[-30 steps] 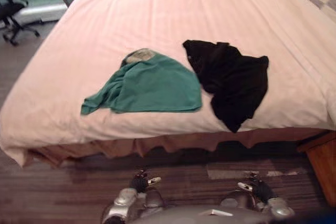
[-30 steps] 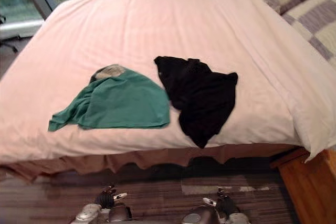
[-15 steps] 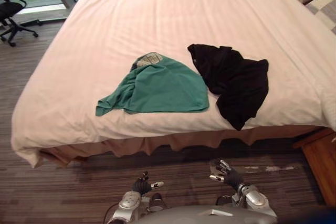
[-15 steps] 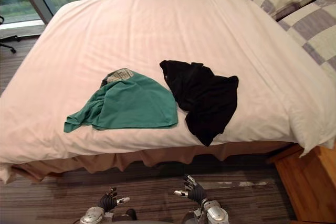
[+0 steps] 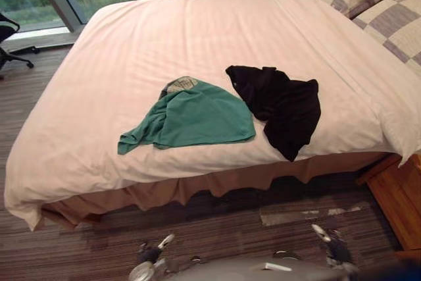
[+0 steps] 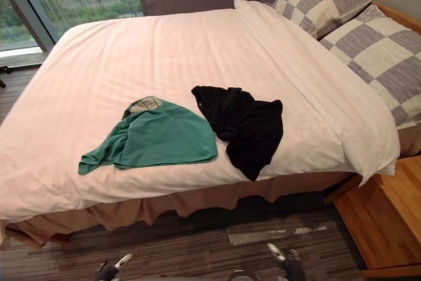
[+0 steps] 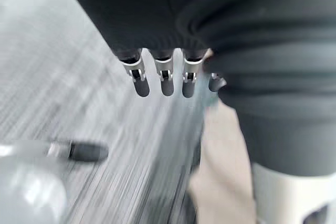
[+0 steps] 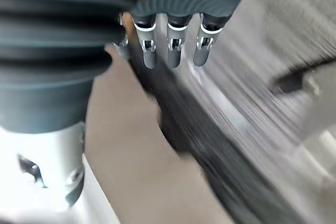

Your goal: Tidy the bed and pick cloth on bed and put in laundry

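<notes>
1. Left eye view first: the wide bed with a pale pink cover (image 5: 131,44) runs across ahead, with two garments on its near half.
2. The crumpled teal-green cotton top (image 5: 197,113) lies left of centre. Its long axis runs side to side, and a thin tail trails off to the robot's left.
3. The rumpled black fabric garment (image 5: 283,103) sits just to its right. The two edges are very close, possibly touching. Its long axis slants from mid-bed down to the near edge, where its lowest tip reaches the lip.
4. Both hands are low over the striped floor in front of the bed, well apart from the clothes. The left hand (image 5: 150,255) is roughly in line with the green top and the right hand (image 5: 337,249) with the black one.
5. In the left wrist view the fingers (image 7: 167,80) hang straight, with nothing in them.
6. The right wrist view shows the same: fingers (image 8: 176,48) extended, palm empty.
7. My read is that no pick has begun. Each garment lies forward of and above its nearer hand, so the black one suits the right arm, and its overhanging tip looks the easiest place to grab.
</notes>
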